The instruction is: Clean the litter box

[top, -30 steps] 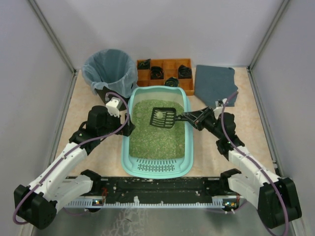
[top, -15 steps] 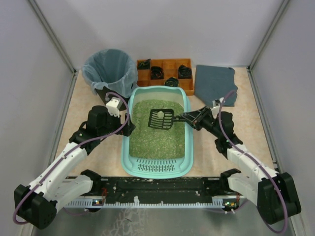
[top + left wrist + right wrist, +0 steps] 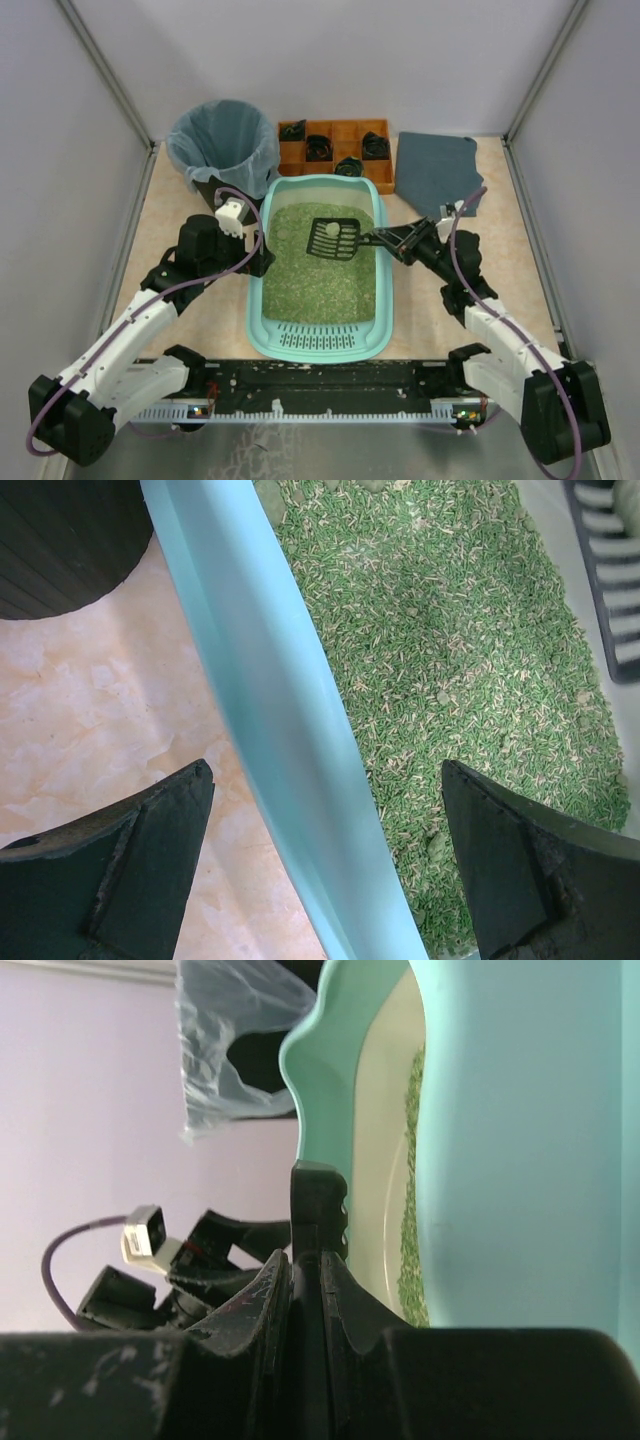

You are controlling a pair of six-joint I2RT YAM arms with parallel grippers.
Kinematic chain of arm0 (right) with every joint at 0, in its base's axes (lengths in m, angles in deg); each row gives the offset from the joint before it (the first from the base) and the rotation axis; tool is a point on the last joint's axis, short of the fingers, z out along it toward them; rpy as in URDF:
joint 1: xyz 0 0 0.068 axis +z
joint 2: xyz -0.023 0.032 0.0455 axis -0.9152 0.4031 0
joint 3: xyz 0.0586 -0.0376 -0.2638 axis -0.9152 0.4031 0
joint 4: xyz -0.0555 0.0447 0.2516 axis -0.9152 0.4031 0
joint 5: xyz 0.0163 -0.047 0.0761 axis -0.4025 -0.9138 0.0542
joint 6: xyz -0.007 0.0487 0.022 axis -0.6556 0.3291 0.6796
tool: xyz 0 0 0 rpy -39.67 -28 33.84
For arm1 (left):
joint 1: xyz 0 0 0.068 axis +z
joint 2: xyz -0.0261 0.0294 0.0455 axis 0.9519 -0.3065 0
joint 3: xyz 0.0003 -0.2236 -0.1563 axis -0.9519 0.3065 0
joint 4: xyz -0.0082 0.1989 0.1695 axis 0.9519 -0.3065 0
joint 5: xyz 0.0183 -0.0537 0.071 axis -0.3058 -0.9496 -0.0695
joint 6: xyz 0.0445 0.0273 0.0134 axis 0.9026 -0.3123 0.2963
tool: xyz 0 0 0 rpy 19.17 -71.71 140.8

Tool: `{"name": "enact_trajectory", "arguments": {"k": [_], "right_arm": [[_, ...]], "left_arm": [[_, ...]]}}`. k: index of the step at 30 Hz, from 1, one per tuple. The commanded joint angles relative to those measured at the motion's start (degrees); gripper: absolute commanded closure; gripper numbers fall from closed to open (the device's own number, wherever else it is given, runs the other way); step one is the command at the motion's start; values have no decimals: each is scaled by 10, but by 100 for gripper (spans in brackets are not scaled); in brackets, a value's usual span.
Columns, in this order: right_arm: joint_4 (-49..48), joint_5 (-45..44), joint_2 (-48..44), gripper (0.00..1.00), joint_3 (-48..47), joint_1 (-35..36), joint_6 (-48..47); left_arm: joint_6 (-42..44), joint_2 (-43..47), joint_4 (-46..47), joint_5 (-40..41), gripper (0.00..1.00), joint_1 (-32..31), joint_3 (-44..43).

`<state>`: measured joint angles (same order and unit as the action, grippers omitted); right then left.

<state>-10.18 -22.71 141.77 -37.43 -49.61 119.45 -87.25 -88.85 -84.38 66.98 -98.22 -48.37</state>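
Litter box on beige table

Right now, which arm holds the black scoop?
The right one: the right fingers clamp the scoop handle; the left fingers stand open astride the litter box wall.

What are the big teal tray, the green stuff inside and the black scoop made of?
The litter box looks like moulded plastic: smooth, faintly glossy teal walls, rounded corners. The litter is loose, matte green and tan grains; their material I cannot tell. The scoop seems stiff black plastic, slotted through its blade.
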Motion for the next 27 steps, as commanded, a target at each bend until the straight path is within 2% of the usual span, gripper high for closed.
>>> {"name": "enact_trajectory", "arguments": {"k": [1, 4, 6, 8, 13, 18, 20, 23, 27], "right_arm": [[-39, 13, -2, 100, -33, 9, -22], [-13, 22, 12, 100, -62, 21, -51], [10, -15, -11, 100, -39, 2, -28], [-26, -28, -22, 100, -8, -9, 0], [-42, 53, 45, 100, -60, 23, -46], [-37, -13, 10, 100, 0, -11, 17], [-70, 18, 34, 100, -15, 4, 7], [-54, 66, 68, 100, -59, 26, -42], [-1, -14, 26, 100, -32, 7, -21]], "left_arm": [[6, 5, 12, -2, 0, -2, 6], [7, -1, 11, -5, 0, -2, 3], [7, -1, 9, -4, 0, -2, 3], [7, 4, 9, -1, 0, -2, 5], [8, 2, 10, 0, 0, -2, 4], [8, 3, 7, 0, 0, -2, 3], [8, 3, 8, 1, 0, -2, 5], [8, -1, 10, -4, 0, -2, 4], [8, 1, 8, -4, 0, -1, 3]]}}
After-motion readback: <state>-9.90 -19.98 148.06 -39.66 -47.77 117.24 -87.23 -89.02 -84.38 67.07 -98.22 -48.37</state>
